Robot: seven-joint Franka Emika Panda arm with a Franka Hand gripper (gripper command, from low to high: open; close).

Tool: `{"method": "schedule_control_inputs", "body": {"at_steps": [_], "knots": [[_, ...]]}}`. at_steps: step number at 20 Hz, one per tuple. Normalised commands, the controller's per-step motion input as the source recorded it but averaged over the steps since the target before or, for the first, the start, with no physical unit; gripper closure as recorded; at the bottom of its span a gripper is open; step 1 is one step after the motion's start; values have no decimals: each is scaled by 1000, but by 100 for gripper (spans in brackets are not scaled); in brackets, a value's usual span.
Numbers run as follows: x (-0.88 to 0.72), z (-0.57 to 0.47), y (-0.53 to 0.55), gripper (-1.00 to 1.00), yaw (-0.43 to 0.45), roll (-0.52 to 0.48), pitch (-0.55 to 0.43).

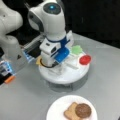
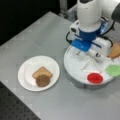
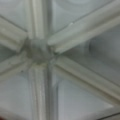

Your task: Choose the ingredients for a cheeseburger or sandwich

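I've got the gripper (image 1: 53, 65) low over the divided white tray (image 2: 75, 71), the wrist view filled by its ribs (image 3: 37, 51); toast (image 2: 42, 72) and patty (image 2: 43, 80) already sit on the plate (image 2: 26, 75). To pick cleanly I'd settle inside one compartment, clear of the ribs, lettuce (image 2: 114, 70) and tomato (image 2: 95, 78) lying near. The arm hides the fingers, so I cannot tell their state, and a tan piece (image 2: 116, 50) is cut off at the edge
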Motion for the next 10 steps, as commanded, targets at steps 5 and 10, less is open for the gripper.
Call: {"method": "schedule_control_inputs", "body": {"at_steps": [5, 10], "knots": [[70, 24, 167, -100, -58, -101, -105], [155, -56, 186, -100, -35, -109, -76]]}}
